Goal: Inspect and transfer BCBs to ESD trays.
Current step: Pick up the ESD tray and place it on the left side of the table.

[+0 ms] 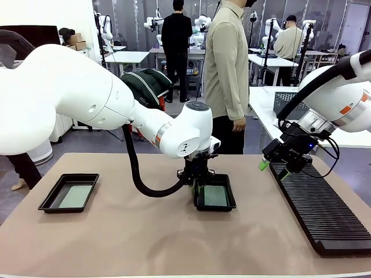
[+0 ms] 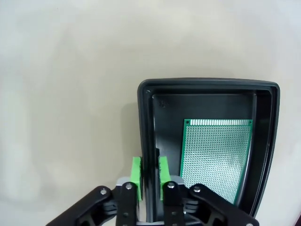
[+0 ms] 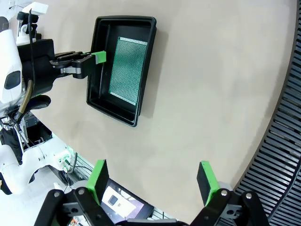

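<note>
Now | left end effector (image 2: 150,174) clamping the ESD tray (image 2: 207,87) wall | BCB (image 2: 215,153) lying loose beside its fingers: light, stiff, likely sliding | right end effector (image 3: 153,181) gaping, idling

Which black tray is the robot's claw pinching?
The middle ESD tray, with a green BCB inside. The left gripper is shut on its rim. The other tray, far left, sits untouched.

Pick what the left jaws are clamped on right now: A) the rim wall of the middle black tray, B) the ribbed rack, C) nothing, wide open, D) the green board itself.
A: in the left wrist view the left gripper has its green pads either side of the black tray wall, while the green board lies flat inside, untouched.
</note>
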`<state>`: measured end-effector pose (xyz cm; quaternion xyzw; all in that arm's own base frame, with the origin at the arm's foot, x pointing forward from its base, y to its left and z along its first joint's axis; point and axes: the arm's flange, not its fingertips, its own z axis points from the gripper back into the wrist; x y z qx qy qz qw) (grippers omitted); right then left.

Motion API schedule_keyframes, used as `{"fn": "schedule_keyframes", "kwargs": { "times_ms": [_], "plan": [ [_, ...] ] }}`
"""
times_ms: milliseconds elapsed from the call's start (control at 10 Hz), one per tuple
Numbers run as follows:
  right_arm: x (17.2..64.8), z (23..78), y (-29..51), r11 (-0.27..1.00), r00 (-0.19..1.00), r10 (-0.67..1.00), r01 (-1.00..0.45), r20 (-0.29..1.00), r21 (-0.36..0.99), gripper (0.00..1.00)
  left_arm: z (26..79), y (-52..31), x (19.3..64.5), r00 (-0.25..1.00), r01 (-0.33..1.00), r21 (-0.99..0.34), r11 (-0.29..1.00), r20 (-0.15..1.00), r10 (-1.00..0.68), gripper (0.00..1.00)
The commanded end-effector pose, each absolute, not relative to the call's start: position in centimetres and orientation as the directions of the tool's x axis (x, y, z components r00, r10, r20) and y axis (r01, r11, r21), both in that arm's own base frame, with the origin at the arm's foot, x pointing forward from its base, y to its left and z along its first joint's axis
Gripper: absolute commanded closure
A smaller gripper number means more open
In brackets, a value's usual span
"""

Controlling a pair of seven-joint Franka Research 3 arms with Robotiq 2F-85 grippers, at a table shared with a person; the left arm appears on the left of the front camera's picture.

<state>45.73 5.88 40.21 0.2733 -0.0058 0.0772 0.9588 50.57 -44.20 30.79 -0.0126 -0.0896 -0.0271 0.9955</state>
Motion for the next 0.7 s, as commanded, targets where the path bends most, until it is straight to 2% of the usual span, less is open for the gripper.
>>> {"fn": "schedule_keyframes", "kwargs": {
  "times_ms": [0, 100, 200, 600],
  "plan": [
    [45.79, 40.26, 6.01, 0.855, 0.991, 0.123, -0.131, 0.049, 0.502, 0.0, 30.82, -44.01, 50.51, 0.983, 0.057, -0.023, 0.998, 0.177, -0.052, 0.97],
    [45.79, 40.26, 6.01, 0.855, 0.991, 0.123, -0.131, 0.049, 0.502, 0.0, 30.81, -44.0, 50.43, 0.983, 0.057, -0.027, 0.998, 0.177, -0.052, 0.89],
    [45.79, 40.26, 6.01, 0.855, 0.991, 0.123, -0.131, 0.049, 0.502, 0.0, 30.77, -43.99, 50.4, 0.983, 0.057, -0.026, 0.998, 0.175, -0.052, 1.0],
    [45.79, 40.26, 6.01, 0.855, 0.991, 0.123, -0.131, 0.049, 0.502, 0.0, 30.65, -43.74, 50.35, 0.985, 0.054, -0.034, 0.998, 0.169, -0.047, 1.0]
  ]
}}
